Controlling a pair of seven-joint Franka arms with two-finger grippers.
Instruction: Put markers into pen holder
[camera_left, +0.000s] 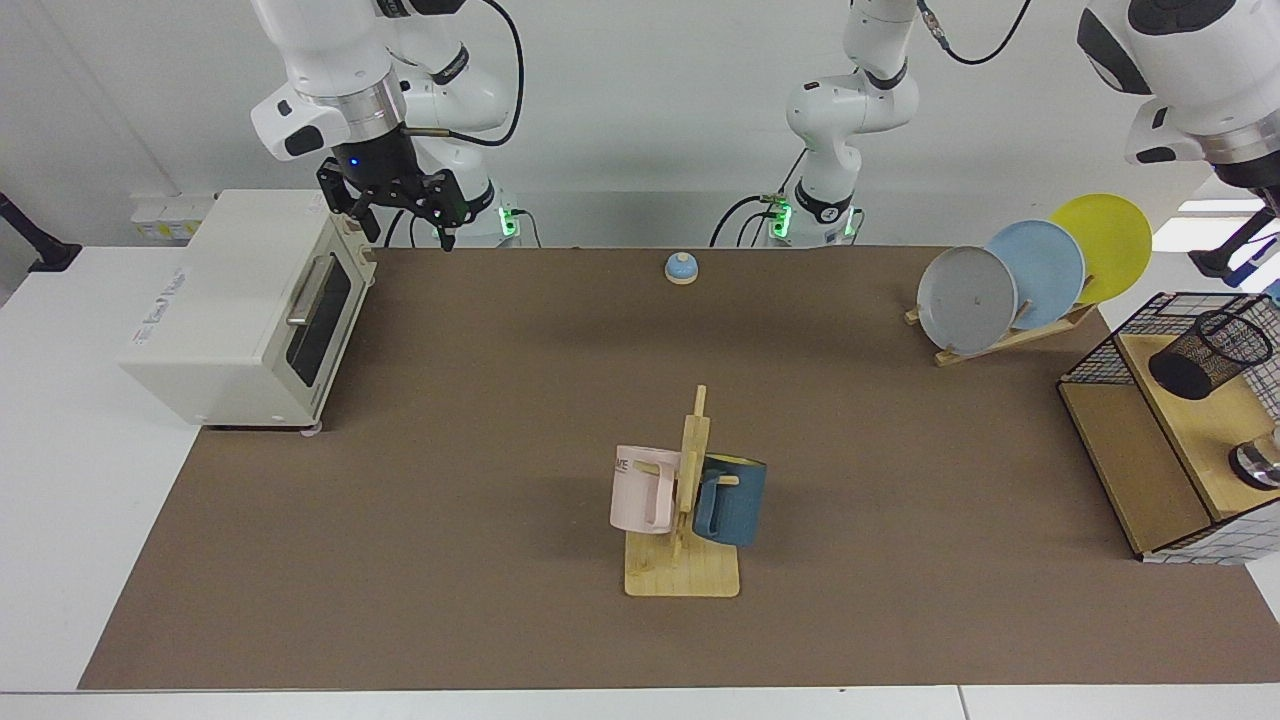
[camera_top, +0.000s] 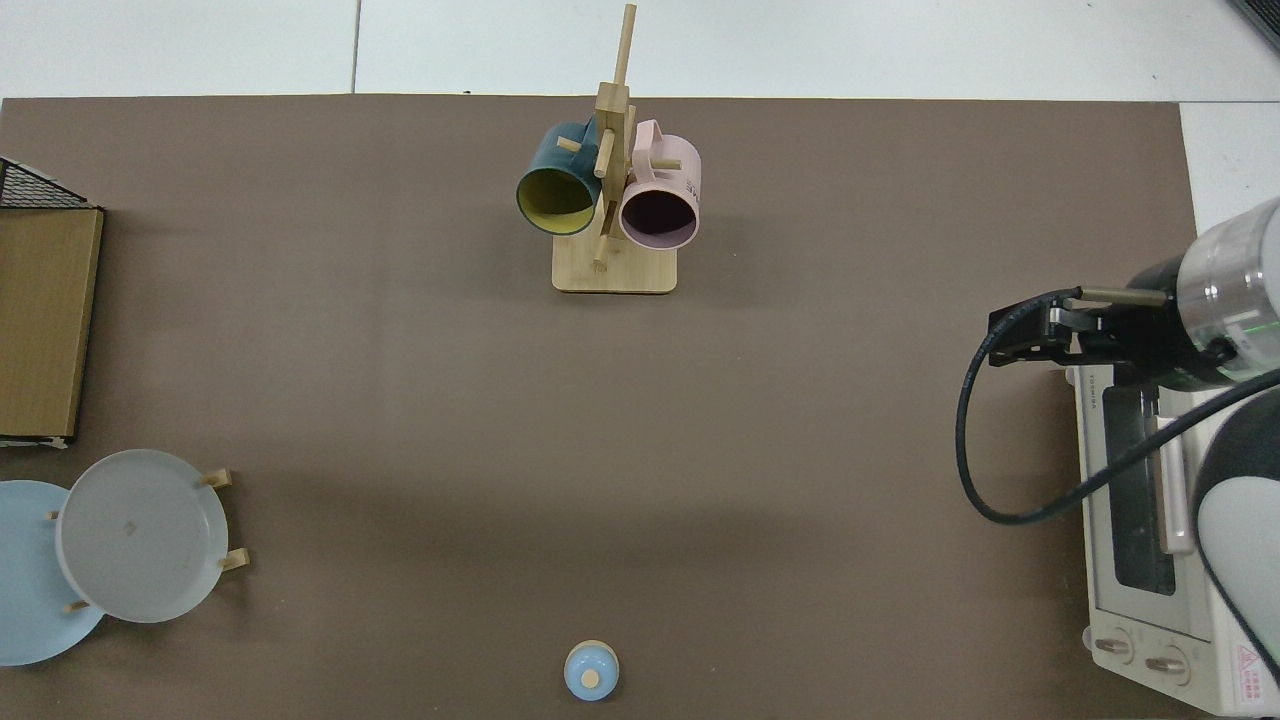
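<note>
Marker (camera_left: 1247, 268): only a blue end shows at the frame's edge, above the mesh pen holder (camera_left: 1210, 352); axis indeterminable. Left gripper cut off, state unknown. Right gripper (camera_left: 398, 212) spread empty above toaster oven (camera_left: 240, 310).

Bright, even overhead light; soft faint shadows.

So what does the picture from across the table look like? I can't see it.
The left arm's gripper is almost out of the picture at its right edge, above a black wire-mesh pen holder on a wooden shelf. The right arm's gripper waits open by a white toaster oven. A pink mug and a blue mug hang on a wooden rack.
</note>
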